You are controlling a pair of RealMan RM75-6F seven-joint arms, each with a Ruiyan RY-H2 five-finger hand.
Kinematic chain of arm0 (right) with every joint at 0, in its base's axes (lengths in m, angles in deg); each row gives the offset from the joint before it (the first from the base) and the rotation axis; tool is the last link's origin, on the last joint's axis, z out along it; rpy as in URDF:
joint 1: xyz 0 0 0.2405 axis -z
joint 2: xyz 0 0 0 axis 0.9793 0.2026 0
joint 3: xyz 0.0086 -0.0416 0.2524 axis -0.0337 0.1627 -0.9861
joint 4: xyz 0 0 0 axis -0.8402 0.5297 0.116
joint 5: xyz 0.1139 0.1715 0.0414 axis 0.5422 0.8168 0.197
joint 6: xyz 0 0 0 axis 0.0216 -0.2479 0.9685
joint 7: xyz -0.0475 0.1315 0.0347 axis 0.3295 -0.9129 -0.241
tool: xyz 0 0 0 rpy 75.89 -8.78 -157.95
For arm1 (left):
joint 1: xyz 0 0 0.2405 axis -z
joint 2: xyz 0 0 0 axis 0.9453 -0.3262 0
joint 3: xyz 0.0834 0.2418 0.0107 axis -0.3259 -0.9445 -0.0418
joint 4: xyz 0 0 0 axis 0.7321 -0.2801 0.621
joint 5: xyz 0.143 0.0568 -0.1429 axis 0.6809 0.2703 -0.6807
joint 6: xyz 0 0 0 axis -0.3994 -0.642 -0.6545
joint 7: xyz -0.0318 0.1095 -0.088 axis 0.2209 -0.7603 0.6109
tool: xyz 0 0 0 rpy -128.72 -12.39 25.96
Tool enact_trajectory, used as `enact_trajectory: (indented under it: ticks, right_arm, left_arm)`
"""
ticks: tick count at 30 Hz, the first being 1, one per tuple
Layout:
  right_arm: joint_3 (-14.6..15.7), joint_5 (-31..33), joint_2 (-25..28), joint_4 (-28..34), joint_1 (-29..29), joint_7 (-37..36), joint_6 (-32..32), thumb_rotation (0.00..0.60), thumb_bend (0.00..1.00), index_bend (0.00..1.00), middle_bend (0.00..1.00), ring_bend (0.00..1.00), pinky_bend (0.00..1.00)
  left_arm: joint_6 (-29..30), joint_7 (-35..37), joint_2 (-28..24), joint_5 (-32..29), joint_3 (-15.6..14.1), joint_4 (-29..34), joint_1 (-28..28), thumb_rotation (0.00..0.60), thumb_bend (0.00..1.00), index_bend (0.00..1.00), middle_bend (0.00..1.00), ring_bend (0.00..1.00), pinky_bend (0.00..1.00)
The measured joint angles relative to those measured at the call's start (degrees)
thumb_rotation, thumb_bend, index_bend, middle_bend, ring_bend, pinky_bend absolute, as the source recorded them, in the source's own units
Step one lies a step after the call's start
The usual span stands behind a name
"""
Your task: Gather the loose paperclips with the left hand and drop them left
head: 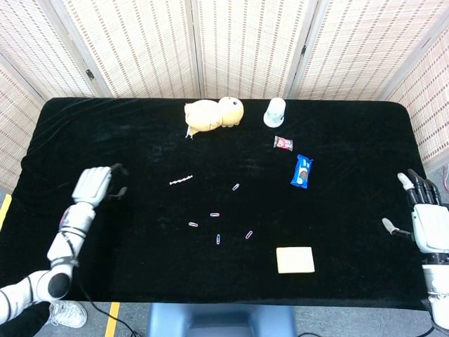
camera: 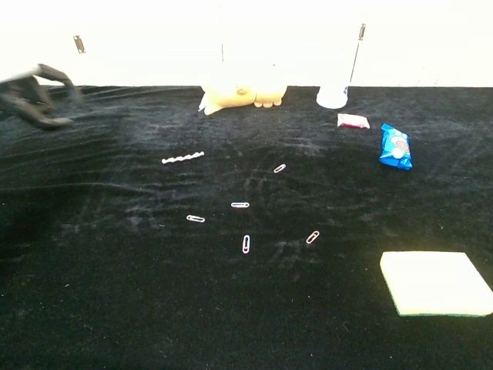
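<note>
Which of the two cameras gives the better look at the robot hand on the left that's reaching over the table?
The head view: the left robot hand shows whole and light against the black table, with its arm trailing behind. The chest view catches it only as a dark, blurred shape at the upper left edge, so its finger pose is hard to read.

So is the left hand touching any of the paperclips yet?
No, the left hand hovers over bare black cloth well left of the paperclips, which lie loose near the table's middle.
</note>
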Motion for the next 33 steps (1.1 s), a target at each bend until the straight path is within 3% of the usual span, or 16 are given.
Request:
enact_trajectory:
  ticks: [9,33]
  right_arm:
    - [0.08,1.32,0.61,-0.23,1.68,-1.74,0.88,0.6,0.24,0.0,0.0,0.04,0.01]
    - [-0.55,3.2,1.47,-0.46,4.27,-4.43,2.16,0.6,0.23,0.0,0.0,0.04,0.01]
  left_arm:
    - [-7.9,1.38,9.41,-3.75,1.12,-9.34,8.44,0.6,0.43,0.41,1.0,1.0,1.0]
    - [-14.68,3.55,23.85,-6.22,1.19,-32.39,18.96,0.6,0.42,0.45,1.0,1.0,1.0]
